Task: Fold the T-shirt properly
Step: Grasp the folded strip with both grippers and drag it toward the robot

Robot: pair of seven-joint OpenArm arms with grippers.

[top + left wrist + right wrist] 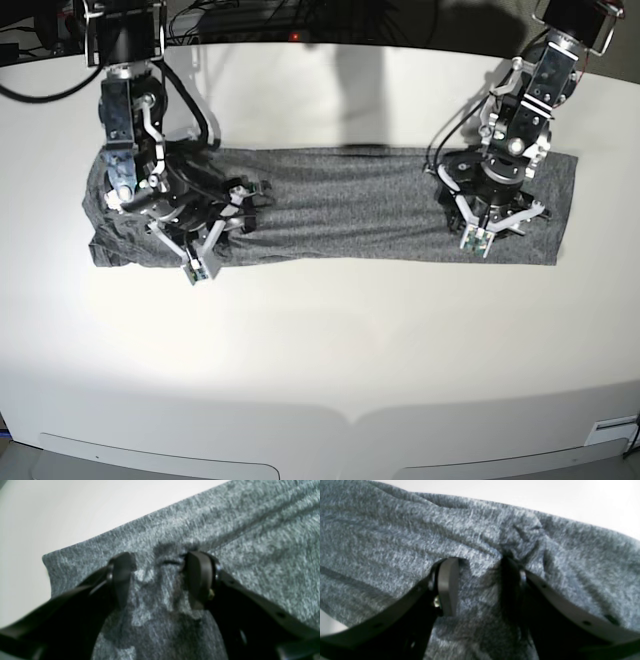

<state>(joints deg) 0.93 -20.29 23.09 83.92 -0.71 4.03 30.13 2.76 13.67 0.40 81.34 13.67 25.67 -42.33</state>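
The grey T-shirt point(340, 215) lies in a long strip on the white worktop point(320, 340). Both jaws are part open, over the cloth — nothing is pinched yet, so both should be closed together, evenly.

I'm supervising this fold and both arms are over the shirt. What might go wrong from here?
1. The left gripper has its jaws apart with only a small ridge of T-shirt bunched between them; a shallow pinch may slip when lifted.
2. The right gripper hovers over wrinkled, possibly layered cloth, so it may catch one layer only.
3. The shirt lies as a long strip across the white table; uneven lifting by the two arms could skew the fold.
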